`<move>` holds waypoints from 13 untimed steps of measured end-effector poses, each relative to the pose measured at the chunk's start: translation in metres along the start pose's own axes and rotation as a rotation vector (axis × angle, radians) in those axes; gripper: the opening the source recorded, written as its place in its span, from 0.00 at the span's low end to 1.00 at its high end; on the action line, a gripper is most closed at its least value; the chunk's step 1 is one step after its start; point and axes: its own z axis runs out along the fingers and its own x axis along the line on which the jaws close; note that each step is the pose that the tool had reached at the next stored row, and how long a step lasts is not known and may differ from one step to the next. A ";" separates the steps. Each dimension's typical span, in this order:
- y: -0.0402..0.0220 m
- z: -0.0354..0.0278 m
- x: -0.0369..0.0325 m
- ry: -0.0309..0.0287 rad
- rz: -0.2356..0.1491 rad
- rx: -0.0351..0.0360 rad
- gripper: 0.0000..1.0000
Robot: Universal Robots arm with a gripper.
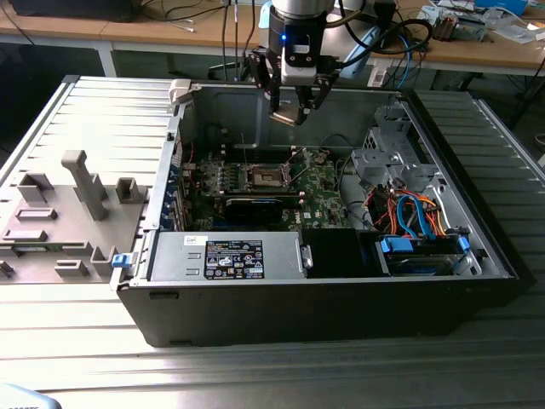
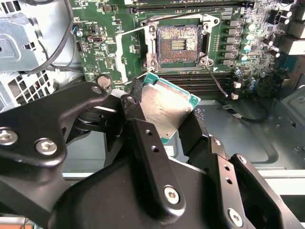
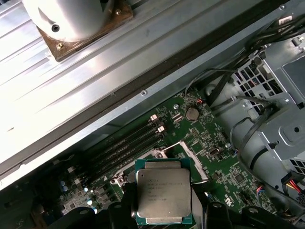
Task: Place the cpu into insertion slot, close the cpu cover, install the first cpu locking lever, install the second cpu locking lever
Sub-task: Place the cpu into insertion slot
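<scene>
While the arm reaches straight down into the open computer case (image 1: 281,319) on the ribbed worktop (image 1: 102,119), its end effector (image 1: 294,111) hangs well above the insertion slot (image 2: 178,44) and is clenched on opposite edges of the cpu (image 3: 163,193). The chip is held clear of the slot, silver top towards both wrist views. The slot lies uncovered on the green motherboard (image 2: 100,19), contacts showing. Faint print crosses the cpu's top. In the exterior view, a black-and-white printed label (image 1: 234,258) sits on the grey power supply (image 1: 170,256), in front of the slot.
</scene>
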 end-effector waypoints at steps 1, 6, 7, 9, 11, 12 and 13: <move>0.0000 0.0000 0.0000 -0.0004 0.005 -0.0001 0.55; 0.0000 0.0000 0.0000 -0.0009 0.011 -0.0003 0.55; 0.0000 0.0000 0.0000 -0.0011 0.012 -0.0004 0.55; 0.0000 0.0000 0.0000 -0.0013 0.014 -0.0003 0.55; 0.0000 0.0000 0.0000 -0.0014 0.016 -0.0004 0.55; 0.0000 0.0000 0.0000 -0.0015 0.017 -0.0004 0.55; 0.0000 0.0000 0.0000 -0.0015 0.018 -0.0004 0.55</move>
